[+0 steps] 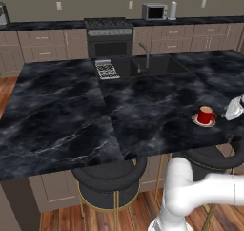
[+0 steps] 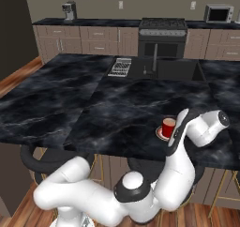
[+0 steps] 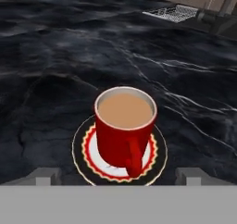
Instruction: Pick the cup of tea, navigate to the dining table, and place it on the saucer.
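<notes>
The cup of tea (image 3: pixel 125 130) is a red mug with light brown tea, its handle turned toward the camera. It stands upright on the saucer (image 3: pixel 88 156), a small round plate with a dark rim and a red scalloped ring. Both rest near the front right edge of the dining table (image 1: pixel 62 110), a black marble island. My gripper (image 3: pixel 118 176) is open just to the right of the cup, its fingertips (image 3: pixel 46 174) wide apart on either side and touching nothing. The cup (image 1: pixel 206 114) and the gripper (image 1: pixel 234 109) lie at the right in the left base view; the cup (image 2: pixel 168 126) also appears beside my hand in the right base view.
A sink with a faucet (image 1: pixel 145 56) and a dish rack (image 1: pixel 107 70) sit at the island's far side. Round black stools (image 1: pixel 108 177) stand under the near edge. A stove (image 1: pixel 109 36) and microwave (image 1: pixel 154 11) line the back wall.
</notes>
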